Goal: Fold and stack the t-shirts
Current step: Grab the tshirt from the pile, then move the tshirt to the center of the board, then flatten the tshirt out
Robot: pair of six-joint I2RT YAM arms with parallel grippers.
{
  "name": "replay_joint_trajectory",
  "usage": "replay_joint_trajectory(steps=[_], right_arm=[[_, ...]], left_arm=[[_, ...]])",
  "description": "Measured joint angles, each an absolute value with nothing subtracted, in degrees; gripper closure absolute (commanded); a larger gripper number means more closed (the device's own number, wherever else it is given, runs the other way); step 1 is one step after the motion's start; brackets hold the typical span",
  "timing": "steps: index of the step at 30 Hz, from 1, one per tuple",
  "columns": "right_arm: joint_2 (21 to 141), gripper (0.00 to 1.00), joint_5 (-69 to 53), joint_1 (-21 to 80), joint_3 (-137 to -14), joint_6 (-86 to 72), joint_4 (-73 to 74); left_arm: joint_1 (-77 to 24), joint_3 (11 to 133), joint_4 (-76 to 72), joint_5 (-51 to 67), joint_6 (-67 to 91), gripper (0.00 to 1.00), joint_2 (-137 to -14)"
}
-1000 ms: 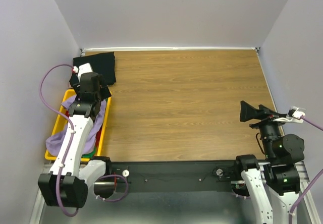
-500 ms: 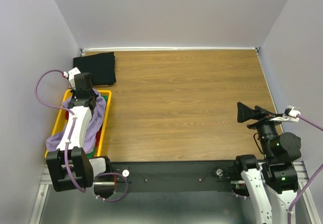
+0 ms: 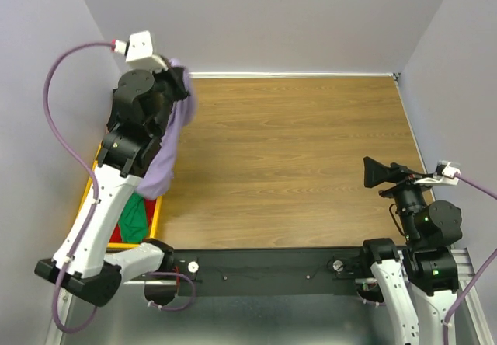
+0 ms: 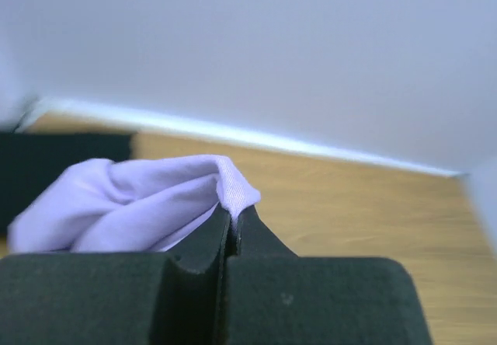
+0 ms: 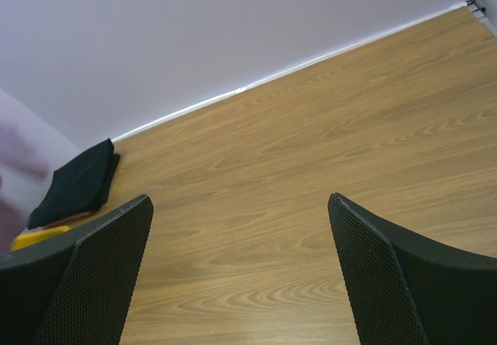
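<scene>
My left gripper (image 3: 178,77) is raised high over the table's back left corner, shut on a fold of the lavender t-shirt (image 3: 166,147). The shirt hangs from it in a long drape down to the crate. In the left wrist view the fingertips (image 4: 247,224) pinch a bunch of the lavender t-shirt (image 4: 132,201). A green t-shirt (image 3: 133,219) lies in the crate. The folded black t-shirt (image 5: 78,180) rests in the back left corner; the raised arm hides it from above. At the right edge my right gripper (image 3: 377,172) stands open and holds nothing (image 5: 241,201).
The yellow plastic crate (image 3: 155,214) sits on the table's left side, partly hidden by the left arm and the hanging cloth. Grey walls close in the back and both sides. Wooden tabletop (image 3: 295,158) spreads between the two arms.
The left gripper shut on the lavender t-shirt in the crate, then lifted it up and toward the back wall, uncovering the green shirt. The right arm has barely moved.
</scene>
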State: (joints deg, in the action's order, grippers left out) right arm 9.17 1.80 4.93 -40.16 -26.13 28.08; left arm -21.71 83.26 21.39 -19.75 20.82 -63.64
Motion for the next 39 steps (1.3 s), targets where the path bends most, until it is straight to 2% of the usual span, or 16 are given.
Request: replay_joint_trajectory(steps=[7,11,13,15,16,18,23,28,32,34,38,39], right_arm=[[10.9,0.00,1.8,4.9,-41.4,-25.9,28.4],[11.6,0.00,1.8,4.9,-42.8,-25.5,28.5],[12.1,0.00,1.8,4.9,-43.4,-25.5,28.4],[12.7,0.00,1.8,4.9,-44.0,-25.4,28.4],[13.0,0.00,1.8,4.9,-44.2,-25.4,28.4],[13.6,0.00,1.7,4.9,-44.4,-25.4,28.5],[16.1,0.00,-1.3,4.9,-44.6,-25.4,28.4],[21.8,0.00,-6.4,4.9,-44.6,-25.7,28.7],[29.0,0.00,-10.9,4.9,-44.4,-27.3,28.6],[33.8,0.05,-14.0,4.9,-44.1,-27.8,28.6],[45.2,0.23,-20.2,5.0,-41.9,-28.6,28.4],[48.4,0.32,-21.5,5.3,-40.9,-28.7,28.4]], left_arm=[[-39.3,112.7,19.4,-15.4,15.3,1.00,-77.2],[-41.9,114.1,15.5,-15.2,11.8,1.00,-77.8],[-41.8,108.6,12.3,-17.6,10.2,0.85,-75.4],[-41.8,101.3,9.6,-20.3,9.1,0.56,-72.3],[-41.8,96.3,7.4,-21.6,8.7,0.35,-70.5],[-41.8,86.9,5.5,-24.3,8.7,0.23,-67.4],[-41.7,64.2,4.0,-28.9,14.1,0.22,-62.8],[-41.7,52.2,8.1,-28.6,20.6,0.22,-57.0],[-41.7,48.0,10.8,-25.4,25.2,0.23,-52.1],[-41.7,46.1,12.1,-23.2,27.9,0.24,-50.7],[-41.7,41.8,13.3,-19.9,32.8,0.28,-50.0],[-41.7,40.6,13.3,-18.9,34.2,0.32,-50.1]])
